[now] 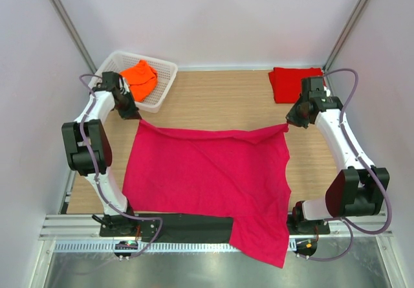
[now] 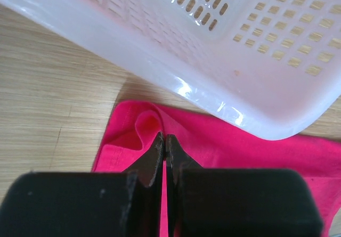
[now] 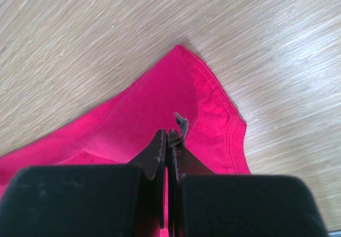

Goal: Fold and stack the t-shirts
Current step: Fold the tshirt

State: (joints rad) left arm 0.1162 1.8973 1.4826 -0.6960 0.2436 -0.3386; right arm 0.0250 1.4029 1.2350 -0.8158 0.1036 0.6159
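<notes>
A magenta-pink t-shirt (image 1: pixel 207 171) lies spread across the middle of the table, its near right part hanging over the front edge. My left gripper (image 1: pixel 132 114) is shut on its far left corner (image 2: pixel 128 136), right beside the basket. My right gripper (image 1: pixel 289 121) is shut on the far right corner (image 3: pixel 160 104). In both wrist views the jaws are pressed together with pink cloth between them. A bright orange t-shirt (image 1: pixel 139 77) lies bunched in the basket. A red t-shirt (image 1: pixel 291 81) sits folded at the back right.
The white lattice basket (image 1: pixel 165 87) stands at the back left, its rim (image 2: pixel 213 96) overlapping the pink cloth in the left wrist view. Bare wood (image 1: pixel 213 100) lies between basket and red shirt. Metal frame posts rise at both back corners.
</notes>
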